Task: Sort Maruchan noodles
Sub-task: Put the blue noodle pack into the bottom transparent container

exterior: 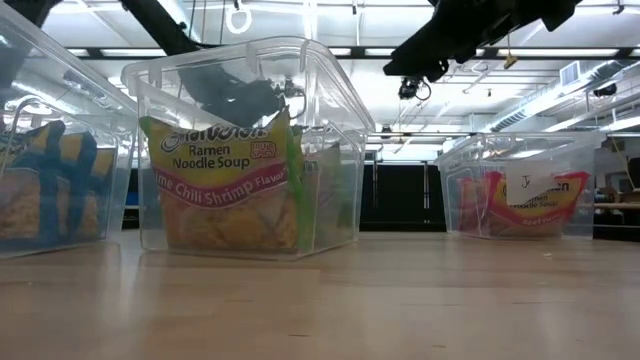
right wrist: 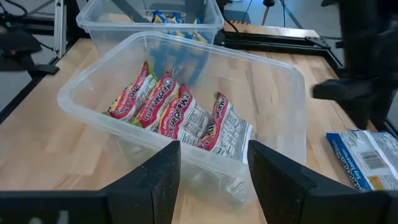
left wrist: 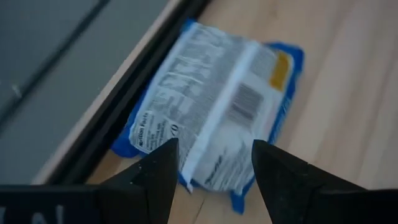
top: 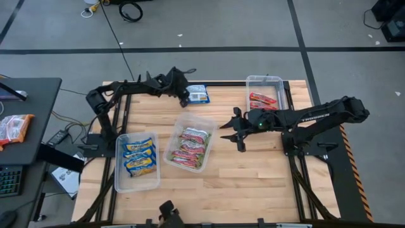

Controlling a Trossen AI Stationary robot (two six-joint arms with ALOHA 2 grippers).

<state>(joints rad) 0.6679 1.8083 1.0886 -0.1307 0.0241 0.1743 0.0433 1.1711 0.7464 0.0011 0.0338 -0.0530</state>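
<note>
A blue-edged Maruchan noodle packet (top: 199,94) (left wrist: 217,106) lies flat on the wooden table, its barcoded back up, close to the table's far edge. My left gripper (top: 185,96) (left wrist: 211,177) hovers open just above the packet's nearer end, one finger on either side. My right gripper (top: 230,130) (right wrist: 214,180) hangs open over the middle of the table, beside the middle tub (top: 190,142), and holds nothing.
Three clear tubs stand on the table. The near-left one (top: 120,183) holds blue-and-yellow packets. The middle one (right wrist: 93,81) holds green-pink packets. The far-right one (top: 278,82) holds red packets. Bare wood lies toward the near edge (top: 253,190). A dark desk (top: 25,126) stands left of the table.
</note>
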